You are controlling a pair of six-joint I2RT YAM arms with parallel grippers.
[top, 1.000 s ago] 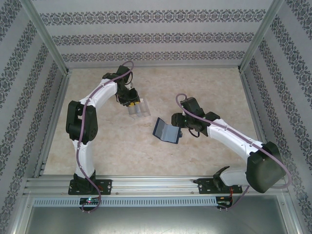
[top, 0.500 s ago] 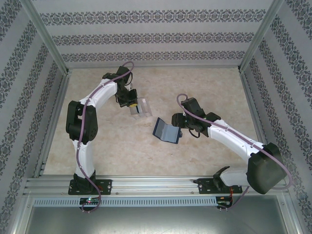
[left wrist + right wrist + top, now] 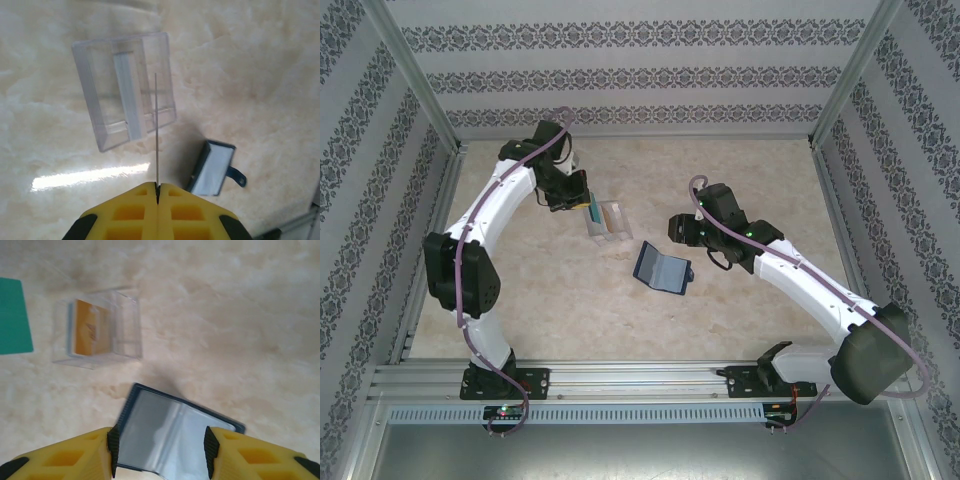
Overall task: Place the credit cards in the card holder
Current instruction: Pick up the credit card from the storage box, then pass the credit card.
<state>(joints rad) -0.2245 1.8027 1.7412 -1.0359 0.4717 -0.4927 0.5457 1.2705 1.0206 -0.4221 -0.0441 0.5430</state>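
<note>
Wallpaper [image 3: 640, 80] in grey floral bands rings a marbled beige desk [image 3: 750, 170]. The left gripper [image 3: 157, 186] is clamped on a thin green card [image 3: 14, 315] by the clear box [image 3: 125, 90], which holds an orange card [image 3: 90, 334]. Further right, the card holder [image 3: 662, 268] lies open beneath the right gripper [image 3: 159, 445], its fingers spread.

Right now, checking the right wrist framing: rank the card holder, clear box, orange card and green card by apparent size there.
1. card holder, nearest the lens.
2. clear box.
3. orange card and green card: unranked, the frame edge crops the green one.
</note>
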